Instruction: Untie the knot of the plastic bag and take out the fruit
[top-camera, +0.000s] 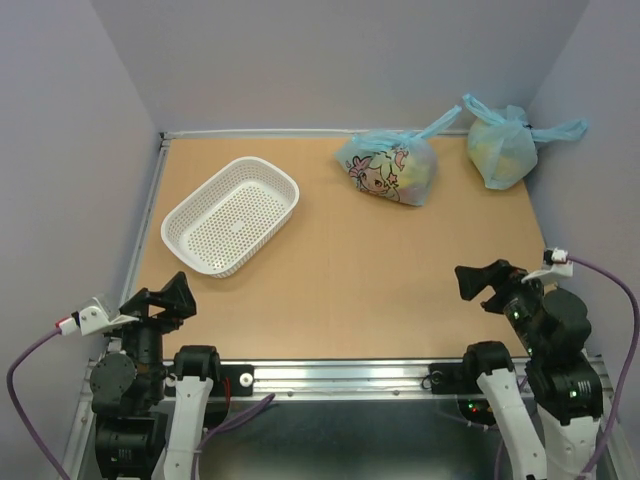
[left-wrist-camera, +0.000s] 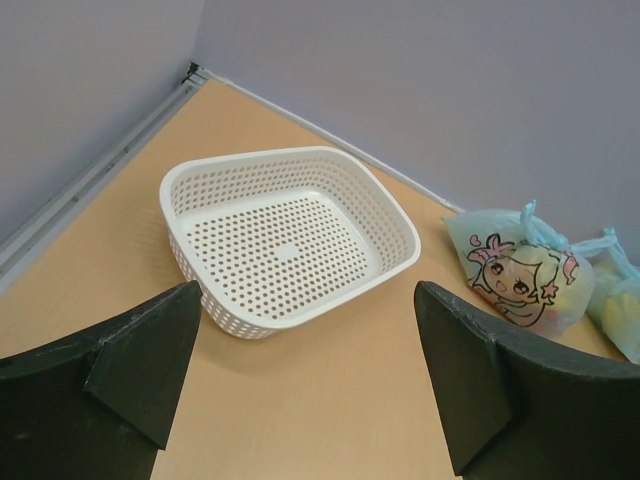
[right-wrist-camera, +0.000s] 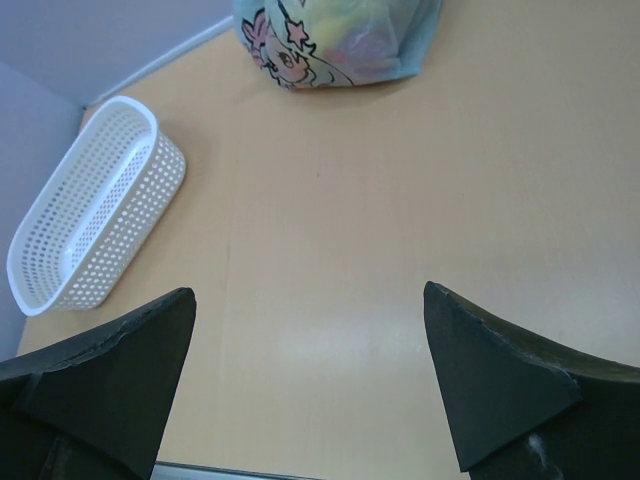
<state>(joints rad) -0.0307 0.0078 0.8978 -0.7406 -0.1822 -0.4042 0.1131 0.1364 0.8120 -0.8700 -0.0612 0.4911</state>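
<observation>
The plastic bag (top-camera: 390, 168), light blue with a cartoon girl print, lies tied at the table's back, right of centre. It also shows in the left wrist view (left-wrist-camera: 520, 275) and the right wrist view (right-wrist-camera: 335, 40). Its knot (top-camera: 412, 134) sits at the top with a handle strip pointing right. The fruit shows only as faint yellow and green shapes through the plastic. My left gripper (top-camera: 168, 299) is open and empty at the near left. My right gripper (top-camera: 484, 284) is open and empty at the near right. Both are far from the bag.
A white perforated basket (top-camera: 232, 214) stands at the back left, empty. A plain light blue tied bag (top-camera: 503, 148) lies in the back right corner. Grey walls enclose the table on three sides.
</observation>
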